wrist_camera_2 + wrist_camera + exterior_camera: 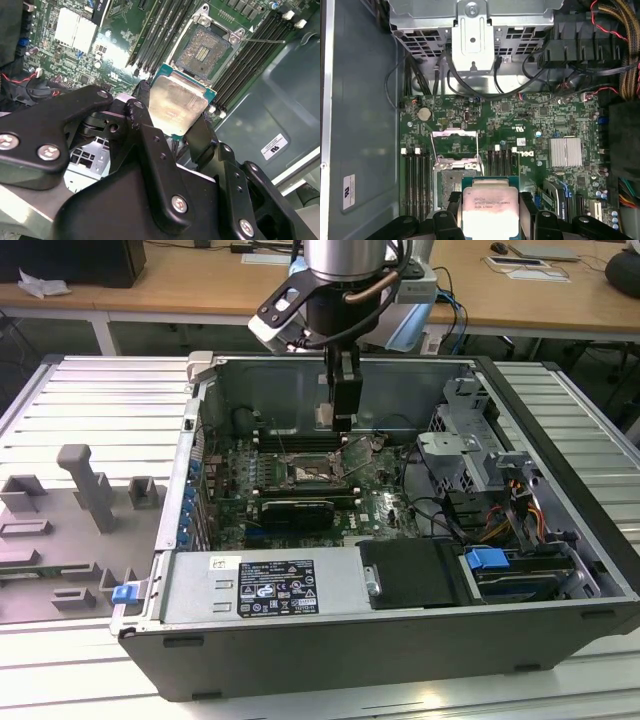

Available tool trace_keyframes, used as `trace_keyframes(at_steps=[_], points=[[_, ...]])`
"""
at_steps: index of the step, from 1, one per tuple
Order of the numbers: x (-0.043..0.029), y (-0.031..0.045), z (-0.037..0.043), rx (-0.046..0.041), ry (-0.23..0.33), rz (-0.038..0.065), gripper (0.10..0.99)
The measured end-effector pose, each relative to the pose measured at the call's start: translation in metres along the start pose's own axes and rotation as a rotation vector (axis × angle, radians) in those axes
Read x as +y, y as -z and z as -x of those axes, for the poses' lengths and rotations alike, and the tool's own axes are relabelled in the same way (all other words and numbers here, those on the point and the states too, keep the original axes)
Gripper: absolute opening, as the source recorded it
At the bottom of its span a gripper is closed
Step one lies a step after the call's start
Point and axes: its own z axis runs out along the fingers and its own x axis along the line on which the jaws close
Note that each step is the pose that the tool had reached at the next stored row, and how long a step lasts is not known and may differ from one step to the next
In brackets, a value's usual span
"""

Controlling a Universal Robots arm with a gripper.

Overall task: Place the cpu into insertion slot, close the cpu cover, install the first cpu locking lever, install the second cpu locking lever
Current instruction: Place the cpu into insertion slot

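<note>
Silver side up, squeezing the cpu [489,212] in the hand [340,412], above the open insertion slot [202,50]. Step one; needs lining up square.

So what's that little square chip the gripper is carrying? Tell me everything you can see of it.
The cpu is a flat square chip: a pale, dull silver metal top on a green board that shows as a thin rim. The gripper pinches it by two opposite edges, top facing the wrist cameras, held above the motherboard near the open insertion slot, not seated.
</note>
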Motion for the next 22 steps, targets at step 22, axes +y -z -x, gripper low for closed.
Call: trace_keyframes(at_steps=[22], points=[[-0.0044, -0.0504, -0.0010, 0.0002, 0.000, -0.019, 0.541]])
